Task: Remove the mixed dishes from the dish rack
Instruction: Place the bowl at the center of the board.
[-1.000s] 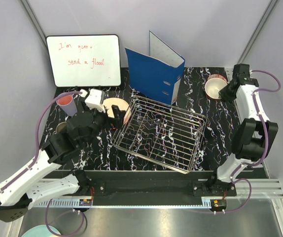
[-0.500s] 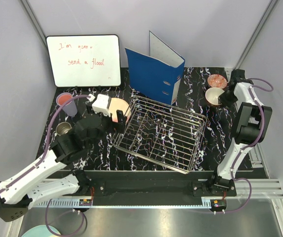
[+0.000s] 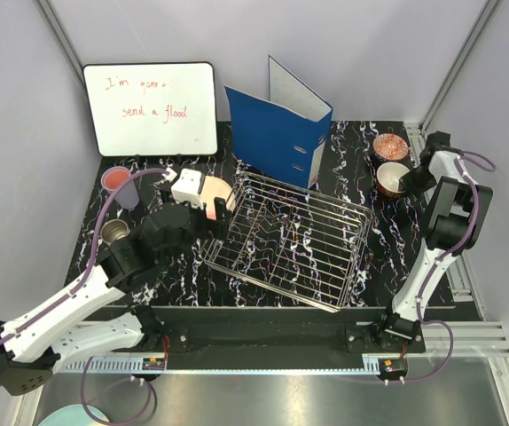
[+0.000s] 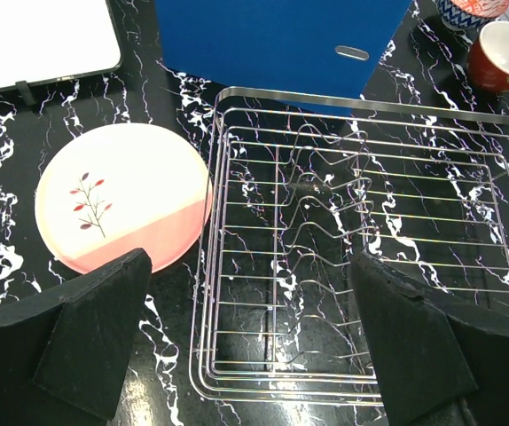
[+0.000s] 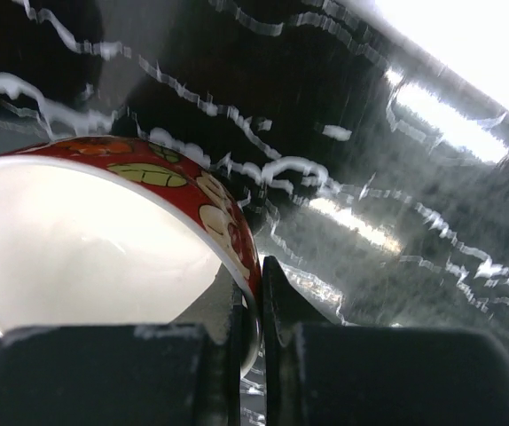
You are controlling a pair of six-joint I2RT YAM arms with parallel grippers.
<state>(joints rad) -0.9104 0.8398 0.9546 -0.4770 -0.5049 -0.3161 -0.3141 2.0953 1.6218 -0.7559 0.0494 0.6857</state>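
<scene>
This was a robotics lab cell. 2 arms, the left arm [image 3: 68, 306] and the right arm [image 3: 454, 217], were bolted to a metal rail [image 3: 476, 339] at the near edge of a black marbled tabletop [image 3: 387, 240], with plain grey walls [image 3: 370, 53] on 3 sides. A dish rack [image 3: 290, 240], a whiteboard [image 3: 151, 106] and a blue ring binder [image 3: 277, 133] shared the tabletop.

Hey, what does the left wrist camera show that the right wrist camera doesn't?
Only left wrist: the plate on the table beside the empty dish rack, the blue binder, the open left gripper. Only right wrist: the right gripper pinching the rim of the red bowl. Both: that bowl and the marbled table.
</scene>
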